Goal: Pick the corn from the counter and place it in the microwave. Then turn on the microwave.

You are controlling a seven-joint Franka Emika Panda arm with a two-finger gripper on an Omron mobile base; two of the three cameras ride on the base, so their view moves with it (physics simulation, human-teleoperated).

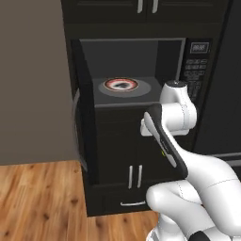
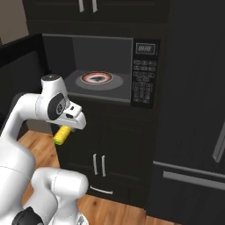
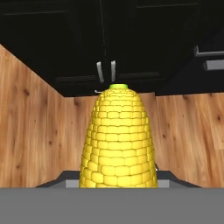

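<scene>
The microwave [image 1: 136,70] cavity stands wide open at the front, its door [image 1: 81,122] swung out along the left. Inside, a turntable plate [image 2: 97,78] sits mid-floor with free room above it.

The corn [image 3: 117,138], a small yellow cob with a bit of green at its far tip, is held lengthwise away from the hand camera, above the wooden floor and in front of black lower cabinets. In the right base view it [image 2: 62,135] is seen hanging below the microwave [image 2: 145,74]. The microwave is black and built-in, its door swung open, its red-ringed turntable plate [image 1: 121,84] bare.
</scene>
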